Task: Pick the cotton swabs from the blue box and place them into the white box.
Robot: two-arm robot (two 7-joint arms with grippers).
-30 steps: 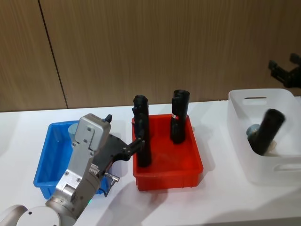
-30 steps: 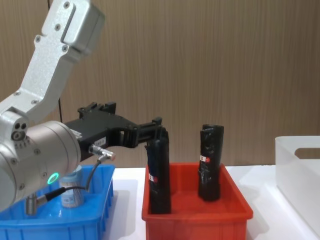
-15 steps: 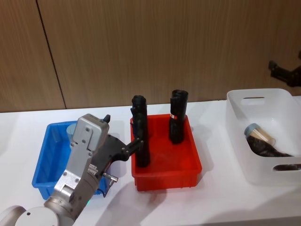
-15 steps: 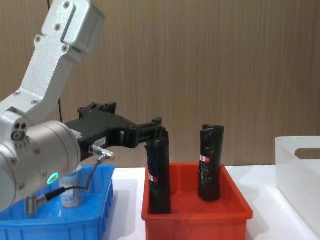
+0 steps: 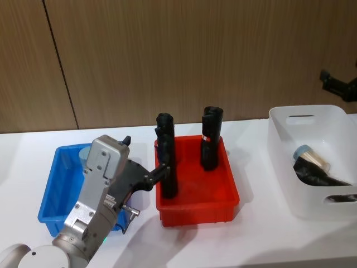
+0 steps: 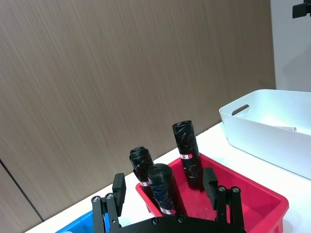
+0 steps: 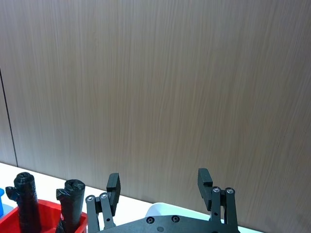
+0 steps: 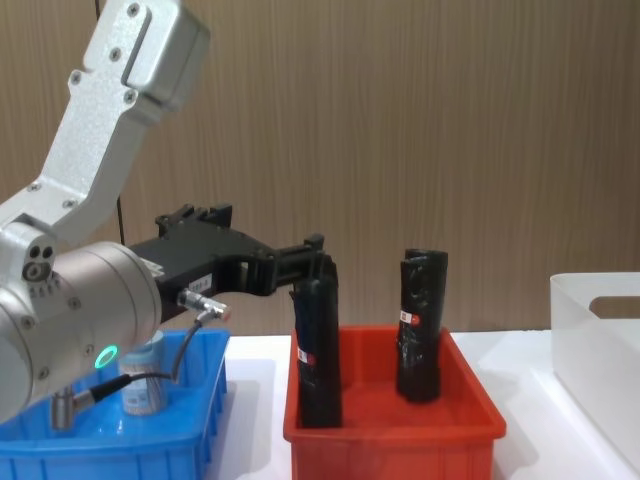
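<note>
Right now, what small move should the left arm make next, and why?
Probably pull the left gripper back from the red bin and over the cotton swabs: its jaws are open and empty, and that jar stands in the blue box.

Brown wood-grain wall panels point(image 5: 184, 56) behind, dark vertical seam at left, white desk point(image 5: 256, 234) below, soft even light

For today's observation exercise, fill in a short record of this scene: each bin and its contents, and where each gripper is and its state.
blue box: one jar of cotton swabs standing at its back
red bin: black rolls upright
white box: a cotton swabs jar lying beside a black roll
left gripper: open, raised between blue box and red bin
right gripper: open, high near the wall above the white box
</note>
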